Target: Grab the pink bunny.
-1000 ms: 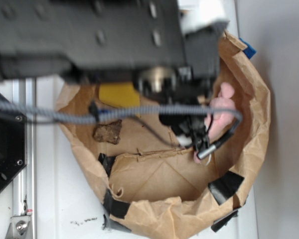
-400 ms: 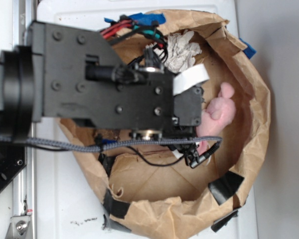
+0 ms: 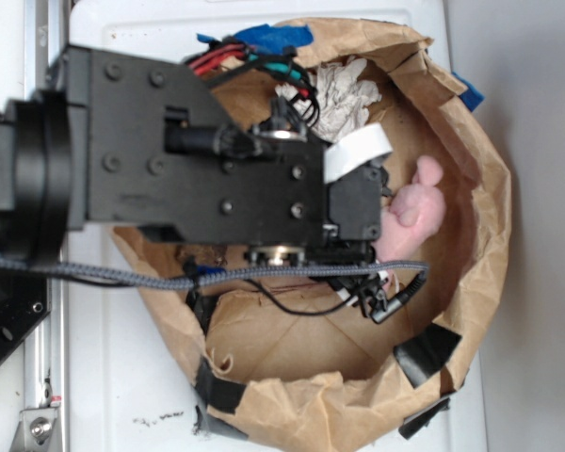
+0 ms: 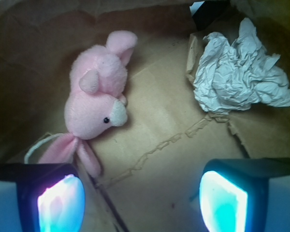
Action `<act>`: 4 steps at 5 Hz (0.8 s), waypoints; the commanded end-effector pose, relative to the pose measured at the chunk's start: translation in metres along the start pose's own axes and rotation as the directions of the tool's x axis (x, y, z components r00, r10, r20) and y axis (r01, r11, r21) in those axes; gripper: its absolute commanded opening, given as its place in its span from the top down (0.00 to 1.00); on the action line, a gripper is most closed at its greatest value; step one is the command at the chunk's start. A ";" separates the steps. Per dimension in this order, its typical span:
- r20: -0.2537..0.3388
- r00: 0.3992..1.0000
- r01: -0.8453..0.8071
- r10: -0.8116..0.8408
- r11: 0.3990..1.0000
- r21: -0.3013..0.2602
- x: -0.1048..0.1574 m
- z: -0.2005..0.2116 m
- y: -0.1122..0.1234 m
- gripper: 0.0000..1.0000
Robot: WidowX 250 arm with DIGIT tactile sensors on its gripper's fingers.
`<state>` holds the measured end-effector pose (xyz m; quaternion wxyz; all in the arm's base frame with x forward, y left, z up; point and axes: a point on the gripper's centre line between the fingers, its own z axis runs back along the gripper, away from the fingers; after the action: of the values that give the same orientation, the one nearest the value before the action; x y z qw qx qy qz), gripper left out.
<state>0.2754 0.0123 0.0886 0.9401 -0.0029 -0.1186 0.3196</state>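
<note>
We log a brown paper bag [image 3: 480, 235] with rolled walls, patched with black tape [image 3: 426, 350], lying on a white table [image 3: 122, 377]; blue tape [image 3: 273, 36] shows at its far rim

Item: bunny [image 4: 97, 99], pink plush, lying on its side on the bag floor against the wall. In the wrist view we see its whitish muzzle and one dark eye turned toward the middle of the floor, its ears trailing down toward the left finger [image 4: 53, 198], and a thin white loop [image 4: 38, 145] beside the ears. In the exterior view the bunny [image 3: 412, 215] sits just beyond the arm's front edge, partly covered by it

Item: paper wad [image 4: 239, 67], white, crumpled, on the bag floor well apart from the bunny; in the exterior view it lies near the far wall [image 3: 344, 89]

Item: hand [image 4: 142, 198], fingers spread wide with bare bag floor between them, holding nothing. The bunny's ear tips lie just beside the left finger; we cannot tell whether they touch. The body of the bunny lies ahead of that finger, outside the gap

Item: arm [image 3: 198, 160], black, covering most of the bag's left half in the exterior view, with a grey braided cable [image 3: 264, 273] crossing below it
</note>
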 end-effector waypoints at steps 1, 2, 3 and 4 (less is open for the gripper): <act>0.053 0.997 -0.053 0.060 0.991 -0.126 0.009 0.023 -0.014 0.00; 0.106 0.993 -0.031 0.049 0.986 -0.165 0.015 0.014 -0.023 0.00; 0.131 0.990 -0.042 0.059 0.991 -0.128 0.028 -0.002 -0.027 0.00; 0.101 0.992 -0.060 0.072 0.991 -0.117 0.042 -0.014 -0.024 0.00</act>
<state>0.3186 0.0074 0.0691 0.9272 -0.0364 -0.1577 0.3377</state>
